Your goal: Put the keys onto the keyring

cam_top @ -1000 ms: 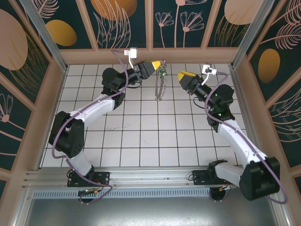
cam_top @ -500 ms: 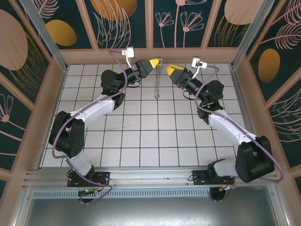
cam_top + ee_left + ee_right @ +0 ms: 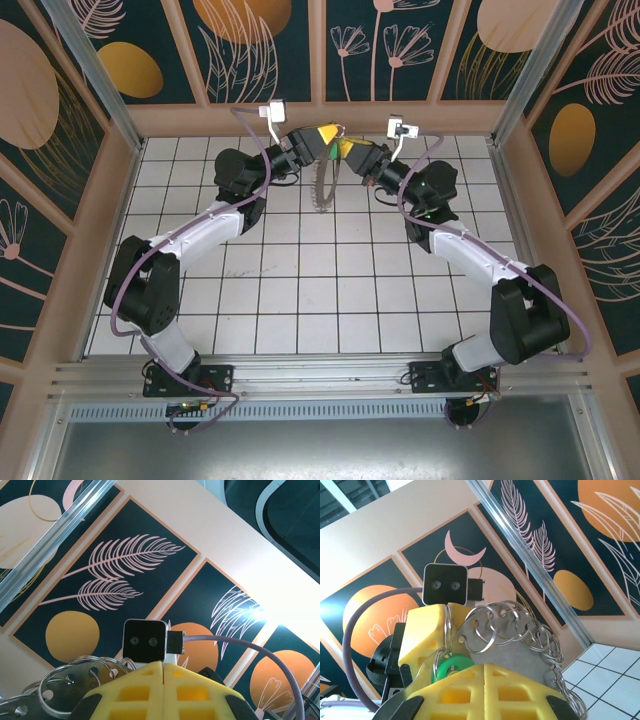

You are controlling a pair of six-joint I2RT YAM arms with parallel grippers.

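Shifted left since a second ago, the keyring hangs clear of the tiled table, up by the far wall. I see the green-headed key against its wire. My left gripper has its fingers pressed together, pinching the ring's top. My right gripper, swung in just beside it, has its fingers squeezed flat together; I cannot tell whether they nip anything.
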